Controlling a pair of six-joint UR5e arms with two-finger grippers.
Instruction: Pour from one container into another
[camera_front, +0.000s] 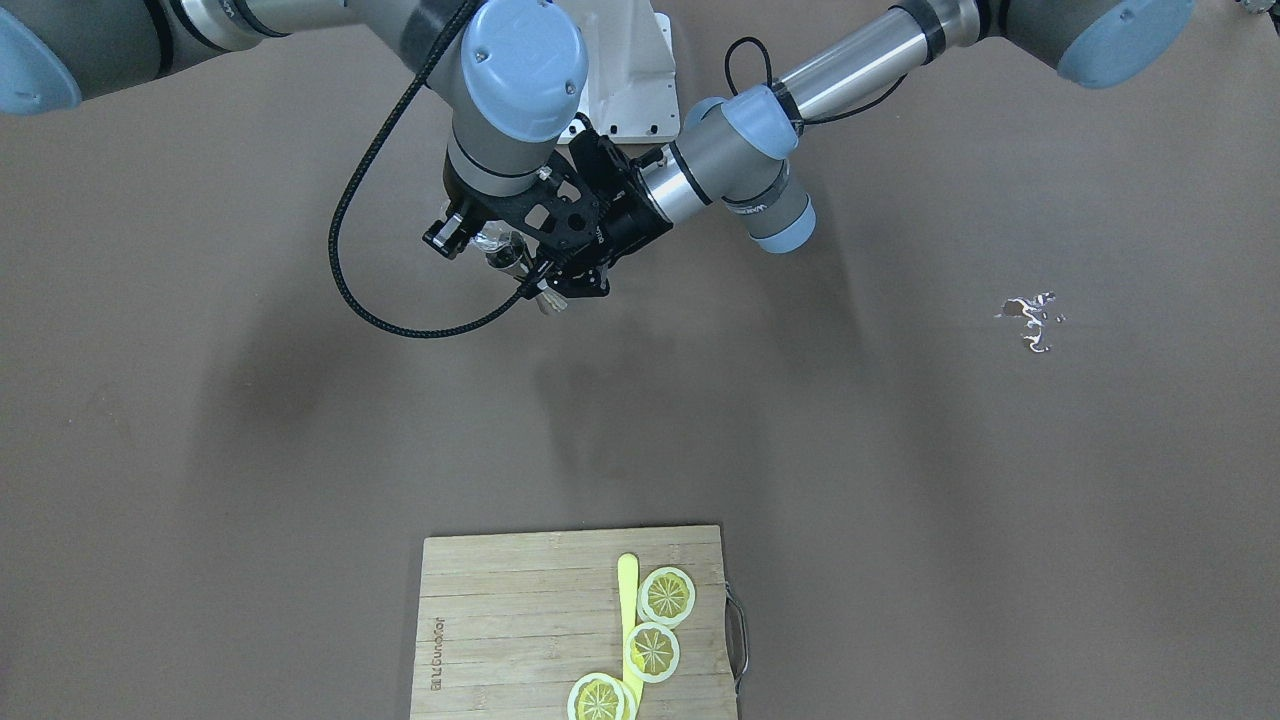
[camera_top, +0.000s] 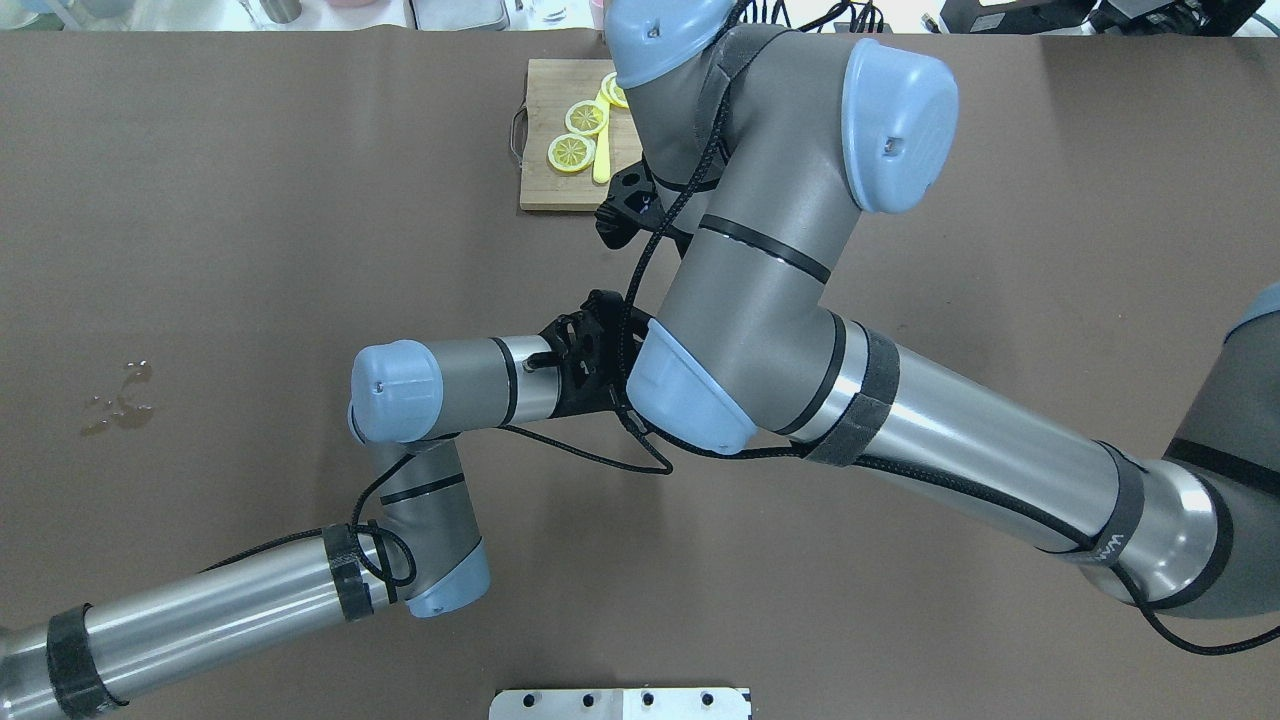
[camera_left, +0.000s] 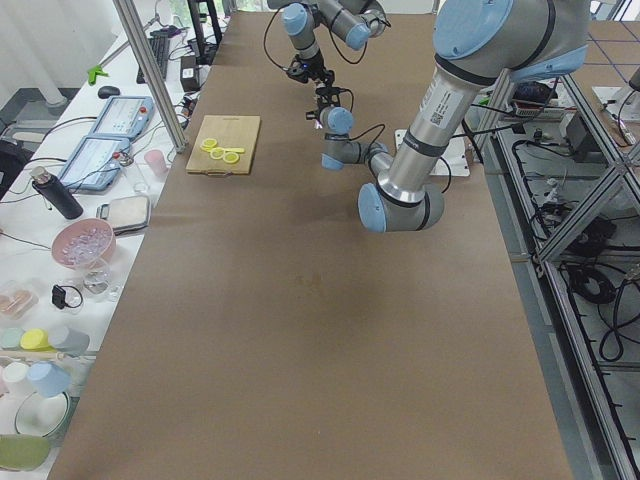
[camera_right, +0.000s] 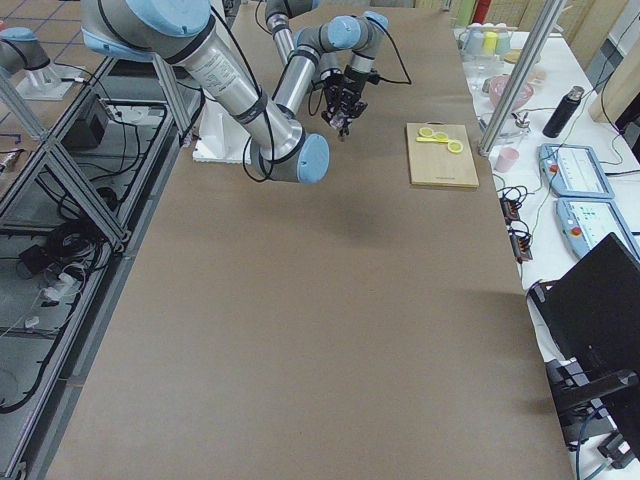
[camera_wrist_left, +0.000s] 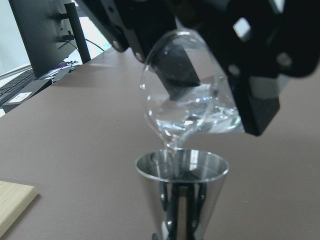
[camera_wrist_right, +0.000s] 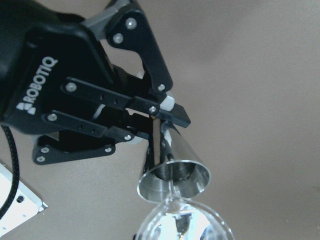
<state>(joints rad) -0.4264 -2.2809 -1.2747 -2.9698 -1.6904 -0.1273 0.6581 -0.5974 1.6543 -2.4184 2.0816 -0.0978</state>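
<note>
In the left wrist view the clear glass (camera_wrist_left: 187, 100) hangs tilted, lip down, and a thin stream of water runs from it into the steel jigger (camera_wrist_left: 182, 190) just below. My right gripper (camera_wrist_left: 200, 85) is shut on the glass. In the right wrist view my left gripper (camera_wrist_right: 160, 125) is shut on the jigger (camera_wrist_right: 175, 172) at its narrow waist, with the glass (camera_wrist_right: 182, 225) at the bottom edge. From the front both grippers meet in mid-air above the table near the robot's base, the glass (camera_front: 492, 240) right beside the jigger (camera_front: 510, 260).
A wooden cutting board (camera_front: 500, 620) with lemon slices and a yellow knife lies at the table's far edge. A small puddle of water (camera_front: 1030, 320) lies on the brown table on my left side. The white base plate (camera_front: 630, 90) is behind the grippers.
</note>
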